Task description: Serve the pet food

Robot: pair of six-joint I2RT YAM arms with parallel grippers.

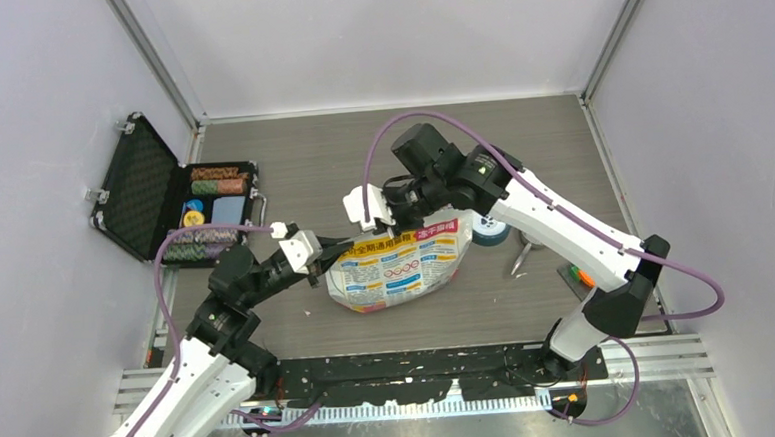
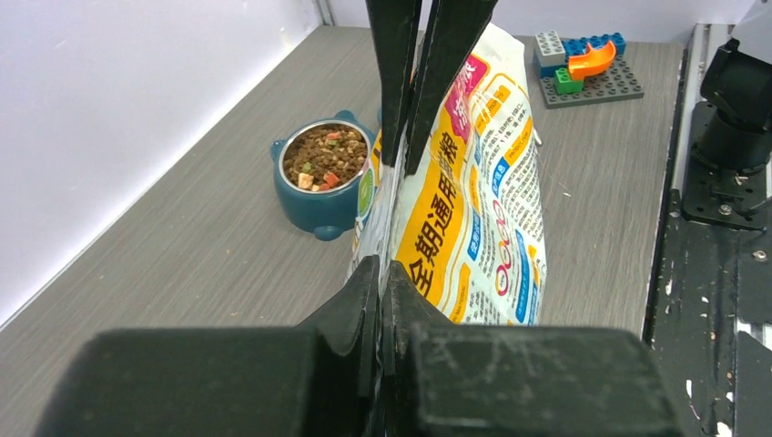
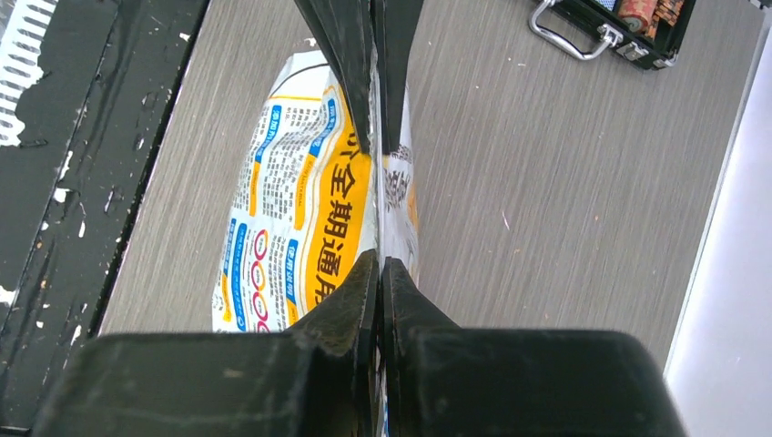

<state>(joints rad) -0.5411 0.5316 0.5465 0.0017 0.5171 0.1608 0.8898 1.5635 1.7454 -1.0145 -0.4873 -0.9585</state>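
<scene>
Dead centre of the top view, the bag (image 1: 401, 268) stands with the left gripper (image 2: 405, 164) and right gripper (image 3: 373, 150) both pinched tight on its top edge. Centre-left in the left wrist view, the bowl (image 2: 314, 209) already holds pet food (image 2: 323, 157), so I'd guess serving is mostly done. Can't tell if more's needed.

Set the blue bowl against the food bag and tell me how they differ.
The bowl is rigid, round and blue with a metal liner; the bag is soft, white and yellow, printed. The bowl stands untouched; the bag is pinched by the left tool and right tool. The bowl's kibble shows; the bag's contents do not. Both are food containers.
</scene>
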